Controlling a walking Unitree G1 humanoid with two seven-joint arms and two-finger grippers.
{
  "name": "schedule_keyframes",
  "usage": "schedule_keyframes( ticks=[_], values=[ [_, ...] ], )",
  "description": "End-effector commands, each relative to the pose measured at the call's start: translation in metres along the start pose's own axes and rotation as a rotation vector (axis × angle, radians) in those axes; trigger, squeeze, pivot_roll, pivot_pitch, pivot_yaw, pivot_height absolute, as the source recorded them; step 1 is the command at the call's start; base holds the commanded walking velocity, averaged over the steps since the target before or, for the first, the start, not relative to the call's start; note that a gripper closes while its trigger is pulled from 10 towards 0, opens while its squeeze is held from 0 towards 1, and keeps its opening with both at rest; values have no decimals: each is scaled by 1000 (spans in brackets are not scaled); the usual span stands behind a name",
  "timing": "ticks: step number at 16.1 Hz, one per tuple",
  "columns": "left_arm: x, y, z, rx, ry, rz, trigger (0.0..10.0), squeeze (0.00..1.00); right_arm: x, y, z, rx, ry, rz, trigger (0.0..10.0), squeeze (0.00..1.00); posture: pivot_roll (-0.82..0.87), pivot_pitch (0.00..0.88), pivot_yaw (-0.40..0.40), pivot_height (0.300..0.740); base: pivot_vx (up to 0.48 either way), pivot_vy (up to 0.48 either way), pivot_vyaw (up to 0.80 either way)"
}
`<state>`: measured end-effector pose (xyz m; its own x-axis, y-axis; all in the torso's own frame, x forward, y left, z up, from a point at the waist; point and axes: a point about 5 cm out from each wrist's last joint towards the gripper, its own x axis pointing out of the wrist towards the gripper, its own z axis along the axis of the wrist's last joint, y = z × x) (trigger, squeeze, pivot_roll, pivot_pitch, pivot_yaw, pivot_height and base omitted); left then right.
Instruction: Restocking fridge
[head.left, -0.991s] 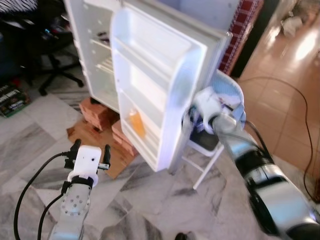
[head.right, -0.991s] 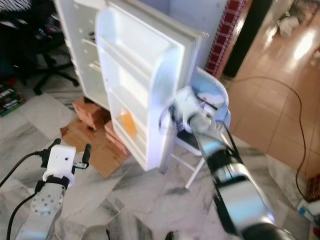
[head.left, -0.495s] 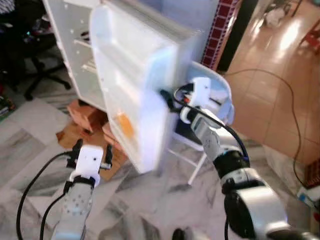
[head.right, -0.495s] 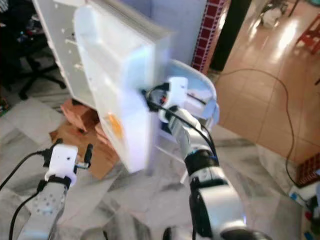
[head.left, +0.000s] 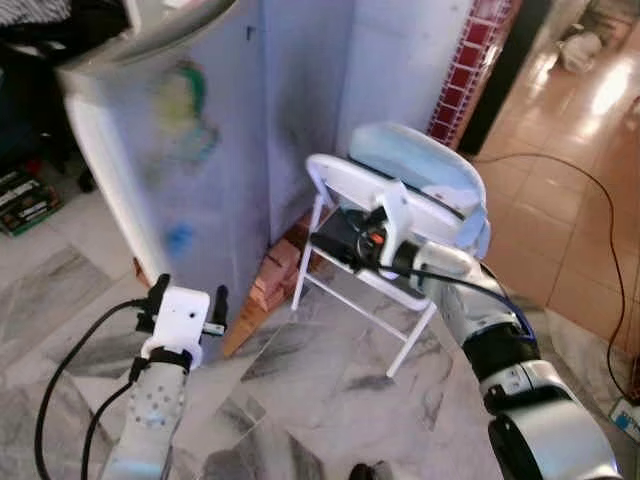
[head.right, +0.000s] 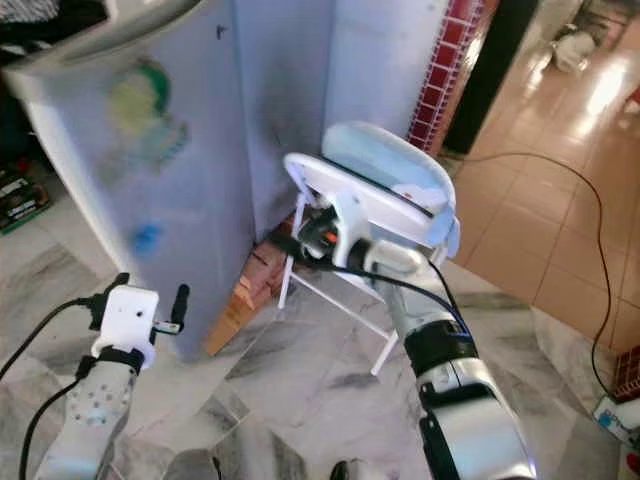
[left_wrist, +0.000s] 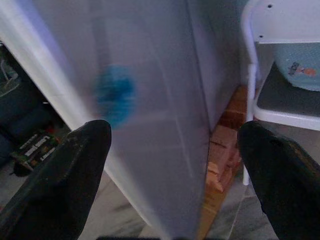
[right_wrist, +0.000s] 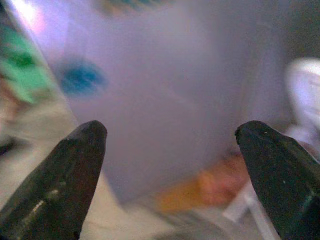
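Note:
The white fridge door (head.left: 170, 170) is now partly open and looks blurred. It carries a green sticker (head.left: 185, 95) and a blue sticker (head.left: 180, 238). My right gripper (head.left: 335, 245) is open in front of the folding chair, pointing at the door with nothing between its fingers. In the right wrist view the fingers (right_wrist: 60, 180) frame the door and its blue sticker (right_wrist: 82, 79). My left gripper (head.left: 187, 298) is open and empty, low beside the door's lower corner. Its wrist view looks between the fingers (left_wrist: 65, 185) at the door (left_wrist: 145, 100).
A white folding chair (head.left: 345, 185) with a light blue basin (head.left: 420, 160) stands right of the fridge. Bricks and cardboard (head.left: 270, 285) lie under the fridge. A black cable (head.left: 590, 200) crosses the orange tiles at right. Books (head.left: 25, 195) lie at the far left.
The fridge door has swung from wide open to partly open. My right gripper has come off the door's edge. The left arm stayed put.

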<state>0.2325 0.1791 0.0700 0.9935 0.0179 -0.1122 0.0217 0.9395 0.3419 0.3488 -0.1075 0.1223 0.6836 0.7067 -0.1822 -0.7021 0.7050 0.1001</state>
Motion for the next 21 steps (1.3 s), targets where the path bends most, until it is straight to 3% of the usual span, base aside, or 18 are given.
schedule_keyframes(
  ticks=[1, 2, 4, 5, 7, 12, 14, 16, 17, 21],
  values=[
    [0, -2, -1, 8, 8, -5, 10000, 0, -4, -8, 15, -18, -21, -65, 10000, 0, 201, 39, -49, 740, 0, 0, 0],
    [-1, -2, -1, 8, 8, -2, 10000, 0, -7, -10, 17, -13, -19, -104, 10000, 0, 203, 39, -49, 740, 0, 0, 0],
    [-1, 2, -2, -13, 21, 37, 10000, 0, -12, -22, 21, -25, -108, -300, 10000, 0, 205, 40, -55, 740, 0, 0, 0],
    [-1, 4, -3, -18, 38, 58, 10000, 0, -14, -30, 20, 22, -175, -404, 10000, 0, 200, 41, -58, 740, 0, 0, 0],
    [0, 5, -3, -24, 18, 66, 10000, 0, -28, -27, 9, 45, -238, -526, 10000, 0, 175, 49, -52, 740, 0, 0, 0],
    [8, 6, 3, 20, -12, 45, 10000, 0, -34, -20, 4, 69, -283, -639, 10000, 0, 161, 42, -35, 740, 0, 0, 0],
    [8, 5, 7, 55, -34, 44, 10000, 0, -39, -24, 7, 27, -300, -715, 10000, 0, 169, 36, -37, 740, 0, 0, 0],
    [10, 8, 6, 48, -36, 42, 10000, 0, -53, -40, 26, -72, -341, -850, 10000, 0, 154, 32, -31, 740, 0, 0, 0],
    [11, 8, 7, 49, -41, 43, 10000, 0, -57, -45, 29, -65, -350, -878, 10000, 0, 147, 35, -29, 740, 0, 0, 0],
    [12, 6, 7, 32, -44, 30, 10000, 0, -60, -45, 26, -70, -346, -873, 10000, 0, 138, 40, -23, 740, 0, 0, 0]
  ],
)
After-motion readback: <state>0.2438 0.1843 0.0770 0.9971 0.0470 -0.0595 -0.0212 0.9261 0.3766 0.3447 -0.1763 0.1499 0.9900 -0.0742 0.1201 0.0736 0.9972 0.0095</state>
